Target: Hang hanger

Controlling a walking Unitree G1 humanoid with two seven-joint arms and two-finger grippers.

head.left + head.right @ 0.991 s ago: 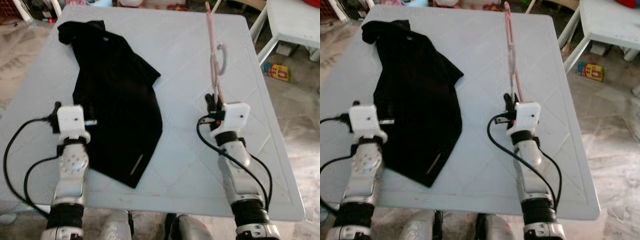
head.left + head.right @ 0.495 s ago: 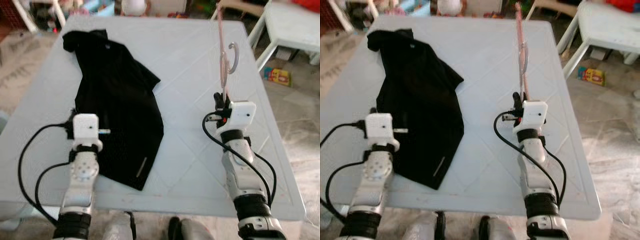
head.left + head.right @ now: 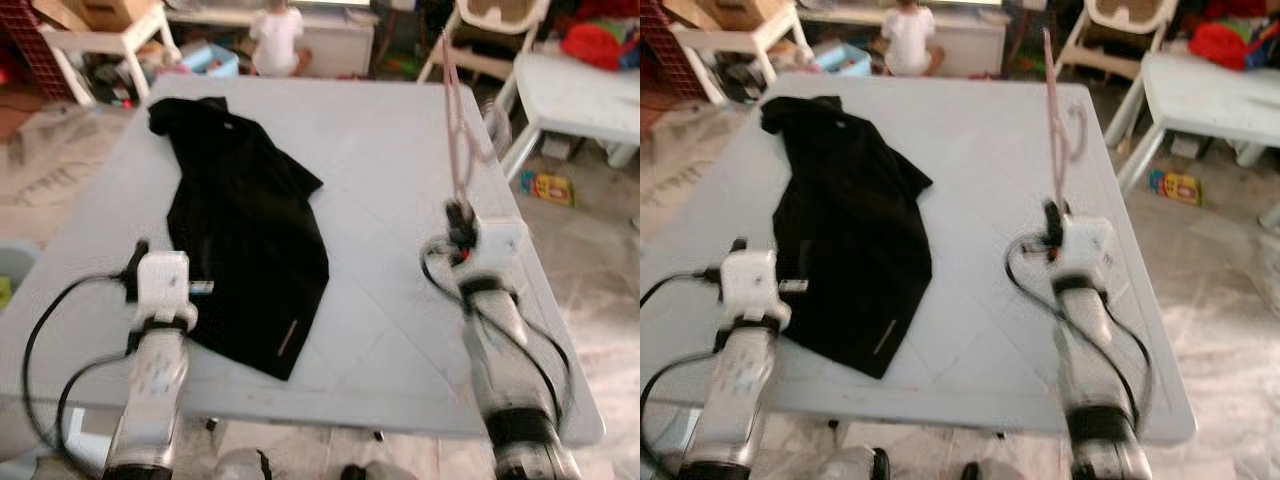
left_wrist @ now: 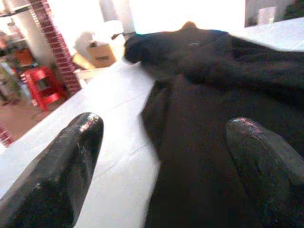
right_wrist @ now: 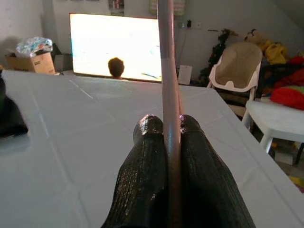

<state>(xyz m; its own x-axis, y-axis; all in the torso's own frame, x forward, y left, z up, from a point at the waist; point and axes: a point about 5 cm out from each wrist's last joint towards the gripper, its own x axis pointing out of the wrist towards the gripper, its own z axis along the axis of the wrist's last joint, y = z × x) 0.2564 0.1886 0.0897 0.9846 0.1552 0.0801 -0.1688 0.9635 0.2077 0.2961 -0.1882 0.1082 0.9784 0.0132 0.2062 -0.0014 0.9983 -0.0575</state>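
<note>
A pink hanger (image 3: 457, 120) stands upright over the right side of the pale table (image 3: 380, 180), hook toward the right. My right gripper (image 5: 167, 130) is shut on the hanger's bar (image 5: 167, 80), which runs up between the two black fingers. A black garment (image 3: 245, 225) lies spread on the left half of the table. My left gripper (image 4: 164, 137) is open just above the garment's near left edge, one finger (image 4: 71, 152) over bare table, the other (image 4: 266, 161) over the cloth (image 4: 213, 142).
A person (image 3: 277, 35) sits on the floor beyond the table's far edge, among boxes and toys. A white plastic table (image 3: 590, 90) stands to the right, with a beige chair (image 5: 236, 71) behind it. A bright screen (image 5: 114, 45) glows at the back.
The camera has pulled back and tilted up, so the room beyond the table now shows. Both arms hold much the same pose, the hanger still upright in the right gripper.
</note>
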